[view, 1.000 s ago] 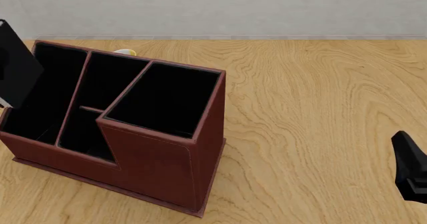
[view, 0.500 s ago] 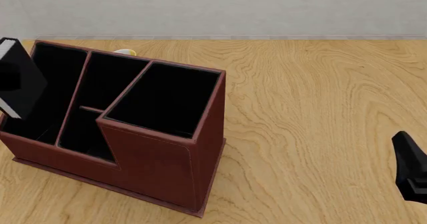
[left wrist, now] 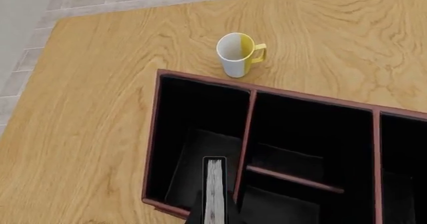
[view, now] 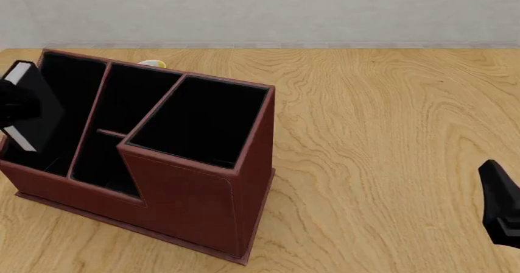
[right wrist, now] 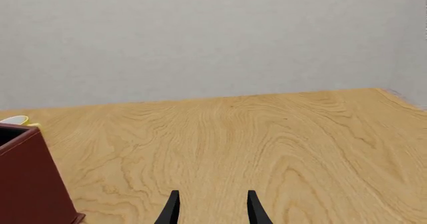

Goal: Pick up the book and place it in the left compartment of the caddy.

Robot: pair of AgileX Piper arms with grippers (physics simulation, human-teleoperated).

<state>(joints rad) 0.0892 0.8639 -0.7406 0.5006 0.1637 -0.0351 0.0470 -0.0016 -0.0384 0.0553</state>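
Wood-grain table (view: 390,133) below; my left fingers grasp the book (view: 31,105) over the caddy's (view: 195,206) left compartment (left wrist: 197,149); my right gripper (right wrist: 211,209) hangs released.

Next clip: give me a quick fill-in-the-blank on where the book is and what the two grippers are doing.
1. The book is held over the caddy's ____ compartment.
2. In the left wrist view the book's ____ page edges face the camera.
3. Behind the caddy stands a white and yellow ____.
4. The right gripper holds ____.

Missing words: left; white; mug; nothing
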